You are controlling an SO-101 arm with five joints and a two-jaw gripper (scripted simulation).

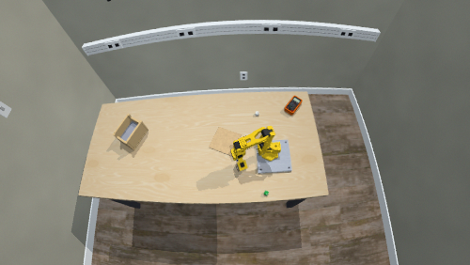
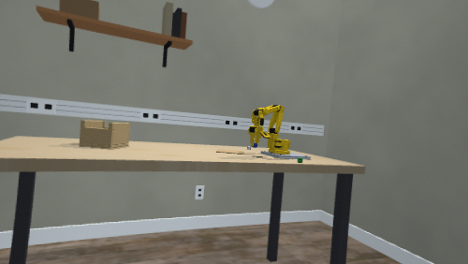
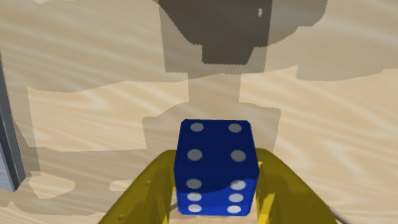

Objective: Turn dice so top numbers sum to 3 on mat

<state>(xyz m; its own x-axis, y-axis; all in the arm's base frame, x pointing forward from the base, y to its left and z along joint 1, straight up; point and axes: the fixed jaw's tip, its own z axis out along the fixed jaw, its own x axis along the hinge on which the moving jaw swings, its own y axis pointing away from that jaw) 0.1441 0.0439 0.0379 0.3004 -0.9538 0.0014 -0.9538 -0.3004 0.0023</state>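
while spanning most of the top view, holds everything else: pale wooden table [image 1: 164,155] on dark legs. well off toward the left end, an open cardboard box [image 1: 131,132]. near the middle, thin tan mat [image 1: 225,139], flat on the wood, with its near corner under the arm. just right of that, grey base plate [image 1: 283,167] carrying the yellow arm [image 1: 258,137], shoulder upright, upper links folded forward and over toward the mat, wrist pointing down beside the plate's front left corner. at the far right corner, orange multimeter [image 1: 292,104].

then the dice. pinched in the gripper [image 3: 216,200], jaws narrow and closed on it from both sides: blue die [image 3: 216,165], glossy deep blue with pale grey pips, four showing on the face toward the wrist camera, more pips on the face below it. hanging above bare wood, off the mat, shadow cast on the table beneath; whether touching the surface, cannot tell. near the front edge of the table, well apart from the mat, green die [image 1: 266,193]. behind the mat, toward the back edge, white die [image 1: 257,113], also off the mat. top numbers of these two too small to read.
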